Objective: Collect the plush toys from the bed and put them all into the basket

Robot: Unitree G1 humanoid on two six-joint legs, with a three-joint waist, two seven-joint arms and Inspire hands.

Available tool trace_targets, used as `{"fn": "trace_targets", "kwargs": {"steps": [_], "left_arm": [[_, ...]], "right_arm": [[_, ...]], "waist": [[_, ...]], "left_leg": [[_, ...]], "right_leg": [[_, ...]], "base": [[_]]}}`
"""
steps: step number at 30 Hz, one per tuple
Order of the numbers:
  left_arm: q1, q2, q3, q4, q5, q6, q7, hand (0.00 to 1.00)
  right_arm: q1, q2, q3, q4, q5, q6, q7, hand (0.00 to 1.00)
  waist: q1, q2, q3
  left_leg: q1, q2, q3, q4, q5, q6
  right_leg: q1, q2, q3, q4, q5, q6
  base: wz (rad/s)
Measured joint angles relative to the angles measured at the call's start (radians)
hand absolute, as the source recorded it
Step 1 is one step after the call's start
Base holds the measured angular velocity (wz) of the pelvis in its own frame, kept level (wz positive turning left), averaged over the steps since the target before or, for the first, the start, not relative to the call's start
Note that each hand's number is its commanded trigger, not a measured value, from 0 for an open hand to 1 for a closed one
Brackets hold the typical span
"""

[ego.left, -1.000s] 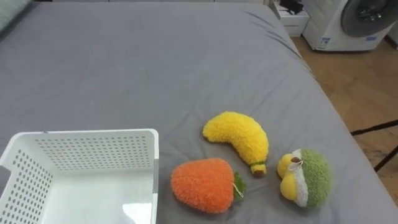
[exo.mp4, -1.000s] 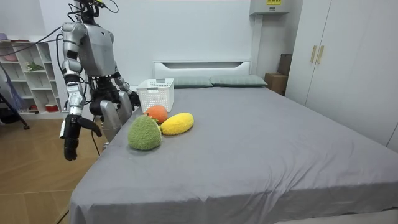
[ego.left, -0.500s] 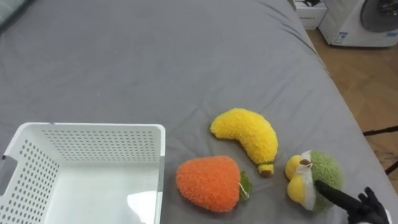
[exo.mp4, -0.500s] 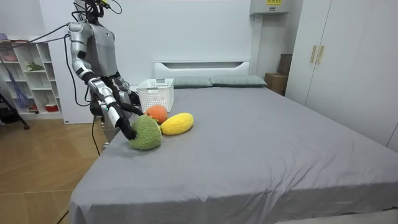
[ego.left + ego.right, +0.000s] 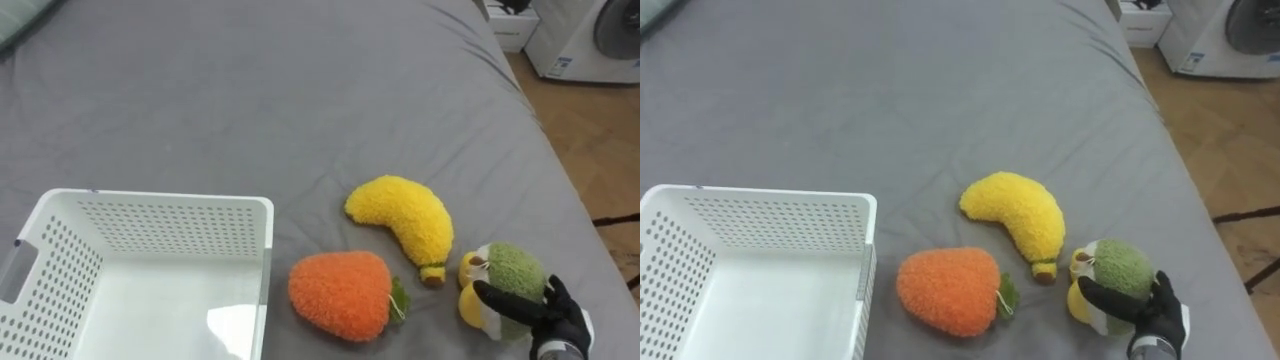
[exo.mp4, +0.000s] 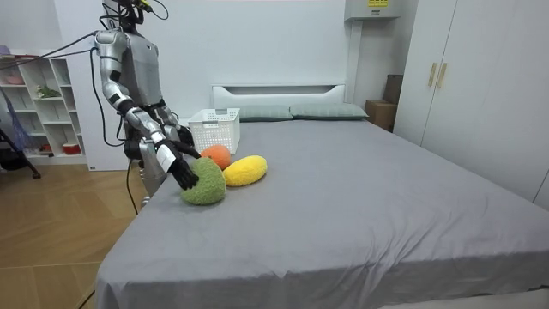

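Observation:
A round green and yellow plush toy lies near the bed's right edge. My right hand comes in from the lower right and is on it, thumb across its front and fingers open over its far side. A yellow plush banana lies just left of it, and an orange plush fruit with a green leaf sits beside the white perforated basket, which stands empty at the lower left. In the room view I stand at the bedside, right hand on the green toy.
The grey bed stretches away behind the toys. Its right edge drops to a wooden floor, with a washing machine at the top right. Pillows lie at the headboard, and shelves stand behind me.
My right arm swung up from my side to the bed. The hand reached the green toy and now rests open against it. The eye view has shifted slightly.

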Motion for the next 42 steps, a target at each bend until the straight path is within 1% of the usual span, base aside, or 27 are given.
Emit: {"fn": "trace_targets", "kwargs": {"steps": [2,5,12,15,16,17,18,19,20,22,23,24,25,27,29,31,32,34,35,37,40,42], "left_arm": [[0.0,0.006,-0.027,-0.008,-0.001,0.015,0.002,0.0],[0.0,0.008,-0.041,-0.012,-0.001,0.025,0.002,0.0],[-0.001,0.006,-0.043,-0.012,0.002,0.033,0.011,0.0],[0.0,0.006,-0.044,-0.016,0.012,0.037,0.009,0.0],[0.004,0.008,-0.053,-0.017,0.012,0.039,0.009,0.0],[0.005,0.012,-0.063,-0.022,0.011,0.041,0.009,0.0],[0.005,0.012,-0.064,-0.025,0.011,0.041,0.009,0.0],[0.003,0.015,-0.065,-0.028,0.01,0.039,0.009,0.0],[-0.001,0.018,-0.07,-0.029,0.01,0.037,0.009,0.0],[-0.001,0.019,-0.07,-0.029,0.011,0.037,0.009,0.0],[-0.002,0.019,-0.07,-0.027,0.007,0.037,0.009,0.0],[-0.003,0.019,-0.07,-0.023,0.004,0.037,0.009,0.0],[-0.01,0.019,-0.071,-0.011,-0.002,0.038,0.007,0.0],[-0.026,0.019,-0.071,0.004,0.0,0.042,0.002,0.0],[-0.042,0.022,-0.069,0.008,-0.002,0.053,-0.008,0.0],[-0.052,0.03,-0.069,0.008,-0.002,0.056,-0.01,0.0],[-0.058,0.036,-0.069,0.008,-0.003,0.056,-0.012,0.0],[-0.074,0.042,-0.069,0.022,-0.003,0.055,-0.015,0.0],[-0.092,0.046,-0.069,0.039,-0.003,0.055,-0.023,0.0],[-0.106,0.049,-0.077,0.045,-0.012,0.057,-0.029,0.0],[-0.113,0.05,-0.104,0.048,-0.012,0.057,-0.042,0.0],[-0.115,0.051,-0.108,0.049,-0.012,0.057,-0.054,0.0]], "right_arm": [[0.0,0.0,0.008,0.0,-0.005,0.0,-0.001,0.0],[-0.001,0.0,0.009,0.004,-0.017,-0.001,-0.003,0.0],[-0.001,-0.001,0.014,0.043,-0.112,-0.005,-0.032,0.0],[-0.009,-0.003,0.029,0.088,-0.156,-0.005,-0.048,0.0],[-0.013,-0.005,0.039,0.108,-0.168,-0.008,-0.051,0.0],[-0.025,-0.007,0.046,0.152,-0.189,-0.01,-0.06,0.0],[-0.033,-0.007,0.046,0.178,-0.203,-0.01,-0.067,0.0],[-0.049,-0.009,0.045,0.232,-0.22,-0.009,-0.082,0.0],[-0.061,-0.014,0.045,0.279,-0.223,-0.008,-0.096,0.0],[-0.071,-0.022,0.042,0.325,-0.223,-0.006,-0.116,0.0],[-0.08,-0.026,0.042,0.343,-0.223,-0.005,-0.126,0.0],[-0.087,-0.027,0.043,0.35,-0.223,-0.004,-0.131,0.45],[-0.093,-0.03,0.043,0.352,-0.223,-0.002,-0.139,1.0],[-0.104,-0.031,0.043,0.352,-0.218,0.003,-0.156,1.0],[-0.168,-0.038,0.038,0.38,-0.2,0.003,-0.18,1.0],[-0.213,-0.05,0.023,0.418,-0.182,0.002,-0.197,1.0],[-0.231,-0.06,0.023,0.43,-0.17,0.002,-0.211,1.0],[-0.244,-0.068,0.009,0.433,-0.161,0.002,-0.227,1.0],[-0.249,-0.073,0.001,0.434,-0.151,0.002,-0.24,1.0],[-0.258,-0.081,0.001,0.434,-0.142,0.002,-0.255,1.0],[-0.268,-0.092,0.002,0.435,-0.137,0.002,-0.266,1.0],[-0.27,-0.098,0.001,0.435,-0.133,0.002,-0.266,1.0]], "waist": [[0.0,0.003,0.0009],[-0.001,0.006,0.0014],[-0.002,0.007,0.0026],[0.001,0.004,0.0032],[0.0,0.005,0.0037],[-0.002,0.007,0.0062],[-0.002,0.006,0.0059],[-0.003,0.003,0.0047],[-0.003,0.004,0.0059],[0.002,0.005,0.005],[0.003,0.009,0.0033],[0.003,0.008,0.0023],[0.001,0.014,0.0044],[0.003,0.02,0.0012],[0.003,0.036,0.002],[0.007,0.046,0.0038],[0.007,0.049,0.0061],[0.005,0.054,0.008],[0.011,0.054,0.0086],[0.012,0.054,0.009],[0.013,0.056,0.0104],[0.015,0.056,0.0108]], "left_leg": [[-0.002,0.0,-0.001,0.0,0.0,0.0],[-0.002,0.0,-0.005,0.0,0.0,0.0],[-0.002,-0.004,-0.026,-0.001,0.0,0.0],[0.0,-0.005,-0.033,0.0,0.0,0.0],[-0.001,-0.005,-0.034,0.0,0.0,0.0],[-0.005,-0.006,-0.038,0.002,0.0,0.0],[-0.01,-0.007,-0.04,0.003,0.0,0.0],[-0.02,-0.008,-0.052,0.01,0.0,0.001],[-0.025,-0.007,-0.061,0.014,0.0,0.001],[-0.034,-0.008,-0.064,0.016,0.0,0.001],[-0.044,-0.008,-0.064,0.018,0.0,0.001],[-0.05,-0.008,-0.063,0.019,0.0,0.001],[-0.067,-0.008,-0.07,0.028,0.0,0.001],[-0.092,-0.009,-0.078,0.036,0.0,0.001],[-0.129,-0.007,-0.086,0.051,0.001,0.001],[-0.146,-0.006,-0.088,0.056,0.002,0.002],[-0.154,-0.006,-0.091,0.059,0.002,0.002],[-0.176,-0.007,-0.106,0.065,0.003,0.003],[-0.189,-0.006,-0.107,0.066,0.005,0.002],[-0.209,-0.006,-0.107,0.068,0.009,0.003],[-0.221,-0.007,-0.109,0.069,0.011,0.005],[-0.225,-0.007,-0.108,0.068,0.012,0.006]], "right_leg": [[0.001,0.0,-0.008,0.0,0.0,0.0],[0.003,-0.001,-0.012,0.001,0.0,0.0],[0.011,-0.002,-0.016,-0.001,0.0,0.0],[0.018,-0.004,-0.024,-0.003,0.0,0.001],[0.019,-0.004,-0.026,-0.004,0.0,0.001],[0.019,-0.006,-0.033,-0.005,0.0,0.001],[0.018,-0.007,-0.038,-0.006,-0.001,0.001],[0.016,-0.008,-0.043,-0.007,-0.001,0.002],[0.014,-0.009,-0.051,-0.012,-0.001,0.002],[0.01,-0.009,-0.055,-0.015,-0.001,0.002],[0.001,-0.009,-0.059,-0.012,0.0,0.001],[0.0,-0.009,-0.064,-0.011,0.001,0.001],[-0.005,-0.009,-0.07,-0.011,0.002,0.001],[-0.025,-0.011,-0.078,-0.008,0.002,0.001],[-0.06,-0.011,-0.08,0.001,0.006,-0.001],[-0.074,-0.011,-0.085,0.003,0.008,-0.001],[-0.079,-0.011,-0.089,0.003,0.008,-0.001],[-0.094,-0.012,-0.099,0.006,0.008,-0.002],[-0.11,-0.013,-0.099,0.011,0.008,-0.002],[-0.133,-0.015,-0.102,0.018,0.008,-0.002],[-0.143,-0.018,-0.113,0.018,0.009,-0.002],[-0.146,-0.019,-0.115,0.016,0.009,-0.002]], "base": [[0.02],[0.02],[0.06],[0.08],[0.05],[0.08],[0.16],[0.22],[0.22],[0.1],[0.0],[0.06],[0.15],[0.15],[0.06],[0.1],[0.11],[0.12],[0.08],[0.0],[0.06],[0.03]]}}
